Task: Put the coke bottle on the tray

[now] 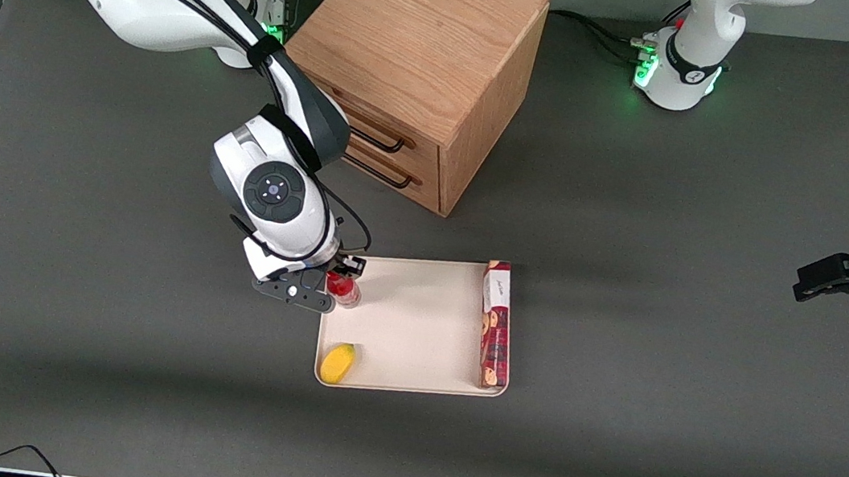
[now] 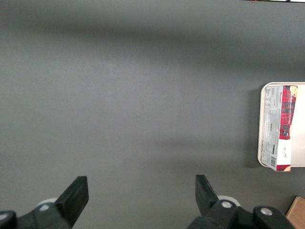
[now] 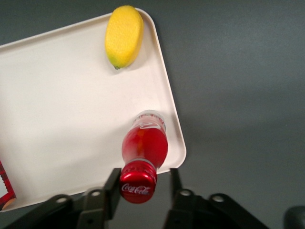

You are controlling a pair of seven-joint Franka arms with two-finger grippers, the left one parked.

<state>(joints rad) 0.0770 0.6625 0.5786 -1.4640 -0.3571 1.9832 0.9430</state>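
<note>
The coke bottle (image 1: 344,291), small and red with a red cap, stands upright on the cream-white tray (image 1: 422,327), just inside the tray's corner nearest the working arm. In the right wrist view the bottle (image 3: 144,143) rests on the tray (image 3: 62,95) close to its rounded rim. My right gripper (image 1: 339,277) is right above the bottle, with its fingers on either side of the cap (image 3: 138,186). The gripper (image 3: 143,179) is open: one finger lies against the cap and a gap shows between the cap and the other finger.
A yellow lemon (image 1: 337,363) lies in the tray's corner nearest the front camera. A long dark-red biscuit box (image 1: 496,324) lies along the tray's edge toward the parked arm. The wooden drawer cabinet (image 1: 422,60) stands farther from the front camera than the tray.
</note>
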